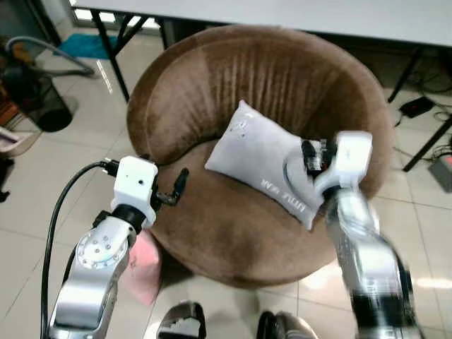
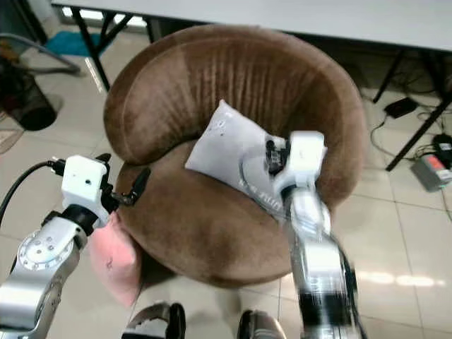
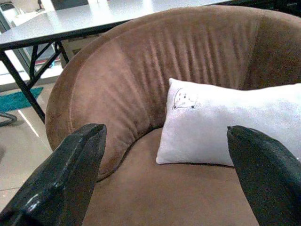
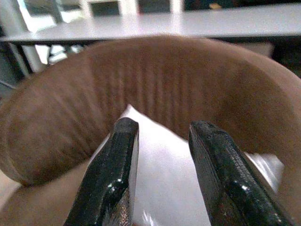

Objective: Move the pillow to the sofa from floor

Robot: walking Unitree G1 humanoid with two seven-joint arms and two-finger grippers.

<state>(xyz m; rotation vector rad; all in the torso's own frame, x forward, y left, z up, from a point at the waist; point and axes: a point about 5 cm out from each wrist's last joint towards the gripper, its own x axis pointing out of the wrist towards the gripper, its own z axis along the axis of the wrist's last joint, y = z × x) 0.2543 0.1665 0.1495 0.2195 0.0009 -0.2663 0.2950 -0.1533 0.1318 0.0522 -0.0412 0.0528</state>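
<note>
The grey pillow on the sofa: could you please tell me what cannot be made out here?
- Grey pillow: its upper right part is hidden behind the right gripper in the eye views.
- Its printed lettering: too small to read.
- Pink pillow: partly hidden behind the left gripper arm.

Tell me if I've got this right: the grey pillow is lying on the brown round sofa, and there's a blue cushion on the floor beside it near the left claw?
Nearly. The grey pillow does lie on the brown round sofa, but the cushion on the floor beside it, near the left claw, is pink, not blue. The right eye view shows it clearly.
</note>
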